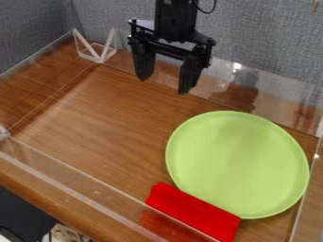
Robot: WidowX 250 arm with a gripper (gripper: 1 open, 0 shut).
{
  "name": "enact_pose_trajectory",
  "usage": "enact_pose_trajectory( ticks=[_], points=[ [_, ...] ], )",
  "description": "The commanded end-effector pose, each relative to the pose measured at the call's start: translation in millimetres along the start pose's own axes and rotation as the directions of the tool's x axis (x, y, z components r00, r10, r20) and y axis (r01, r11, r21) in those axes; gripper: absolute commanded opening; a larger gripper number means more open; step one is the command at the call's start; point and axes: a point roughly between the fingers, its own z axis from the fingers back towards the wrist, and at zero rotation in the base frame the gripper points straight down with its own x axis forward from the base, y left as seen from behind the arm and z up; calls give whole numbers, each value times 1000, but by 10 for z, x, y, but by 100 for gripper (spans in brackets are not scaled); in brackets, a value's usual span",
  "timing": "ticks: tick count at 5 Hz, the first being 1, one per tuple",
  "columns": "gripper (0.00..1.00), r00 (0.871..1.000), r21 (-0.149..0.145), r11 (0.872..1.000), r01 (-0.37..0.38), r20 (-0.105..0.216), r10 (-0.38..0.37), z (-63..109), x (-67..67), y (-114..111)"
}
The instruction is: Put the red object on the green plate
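A flat, bright red object (192, 213) lies on the wooden table near the front edge, just below the lower left rim of the green plate (239, 162). The lime-green plate rests flat at the right side with nothing on it. My gripper (165, 71) hangs at the back of the table, well above and to the left of the plate, far from the red object. Its two black fingers point down with a wide gap between them, and nothing sits in that gap.
Low clear plastic walls (76, 184) ring the wooden table top. A small white wire stand (91, 43) sits at the back left corner. Bare wood spans the left and middle of the table.
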Motion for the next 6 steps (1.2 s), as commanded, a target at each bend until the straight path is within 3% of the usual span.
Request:
enact_pose_trajectory(
  ticks=[1,2,3,4,5,6],
  points=[
    [100,999,0,1000,-26,-19,26,-61,-111,-88],
    [100,996,-6,996,-85,-25,85,-225,-286,-158],
    [100,985,-18,985,-174,-11,174,-274,-595,-363],
    [100,953,-41,952,-302,1,302,-315,-814,-532],
    [100,907,-65,905,-420,6,422,-349,-811,-638],
    [100,780,-95,777,-623,2,626,-385,-787,-668]
  ],
)
